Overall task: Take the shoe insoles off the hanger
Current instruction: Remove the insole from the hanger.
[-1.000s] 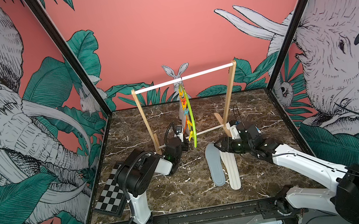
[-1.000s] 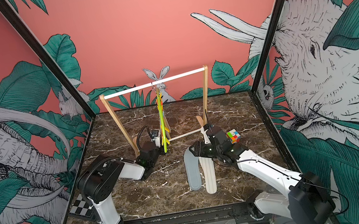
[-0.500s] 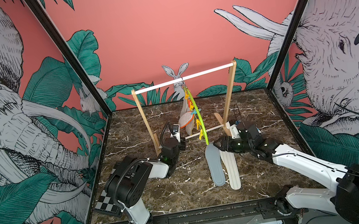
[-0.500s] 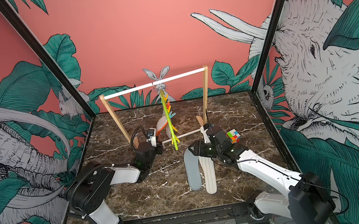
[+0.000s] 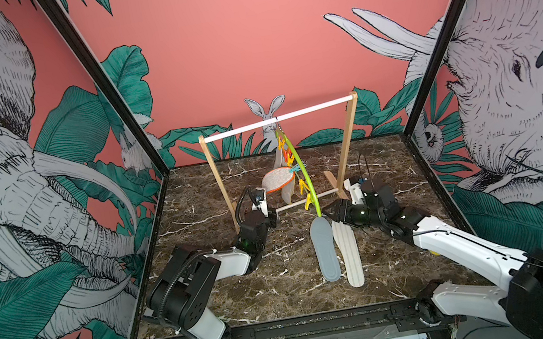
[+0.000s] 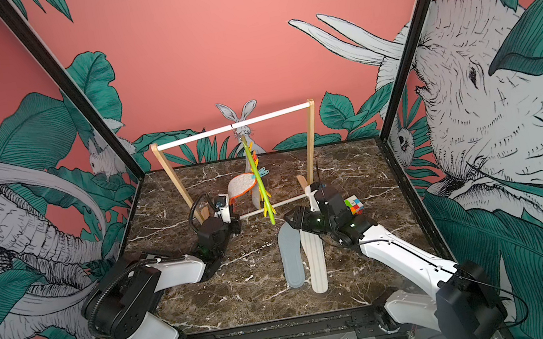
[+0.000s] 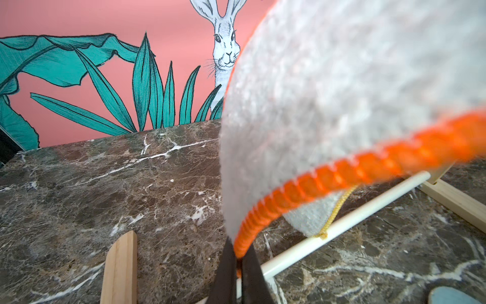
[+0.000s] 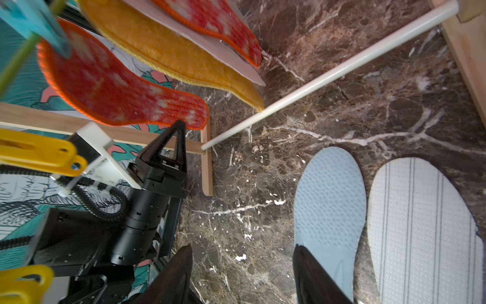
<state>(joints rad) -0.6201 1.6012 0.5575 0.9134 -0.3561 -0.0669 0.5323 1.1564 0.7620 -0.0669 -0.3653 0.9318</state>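
Observation:
The lime-green hanger hangs by its hook from the white bar, its lower end swung out toward the right arm. My left gripper is shut on the orange-stitched tip of a red-orange mottled insole, which stays pegged and is stretched sideways, grey underside facing up. A yellow insole and another red-orange insole hang beside it. On the table lie a grey-blue insole and a white striped insole. My right gripper is open, well above the grey-blue insole's far end, holding nothing.
The wooden frame rack stands mid-table, with its white top bar and a low white rail just behind my left fingers. A colourful cube sits behind the right wrist. Several yellow pegs hang near the right camera.
My left gripper closed on the insole's tip and drew back to the left, pulling the insole out sideways. The hanger's lower end swung right. The right arm stayed put.

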